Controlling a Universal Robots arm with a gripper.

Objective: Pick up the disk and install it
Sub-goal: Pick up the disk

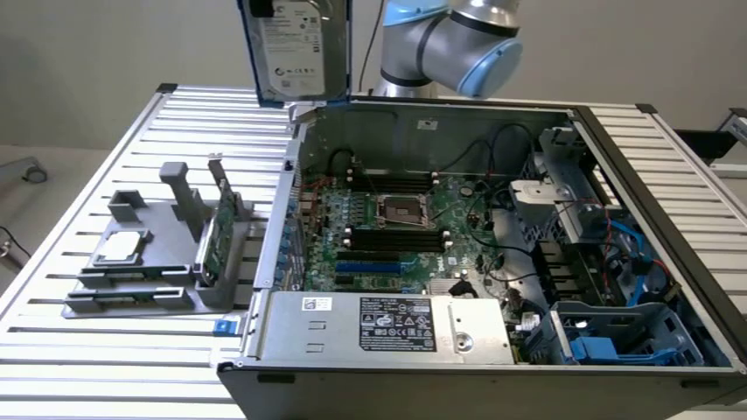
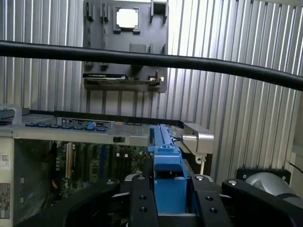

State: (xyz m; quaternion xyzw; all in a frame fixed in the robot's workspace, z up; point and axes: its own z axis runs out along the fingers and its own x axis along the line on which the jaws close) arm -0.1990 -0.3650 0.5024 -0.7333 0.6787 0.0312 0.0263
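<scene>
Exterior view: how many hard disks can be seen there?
1. The disk hangs at the top of the exterior view, above the open computer case's back corner, clamped in the gripper. More may be hidden inside the drive bays.

Plain grey wall (image 1: 117, 44) behind a ribbed metal table (image 1: 82, 367)
</scene>
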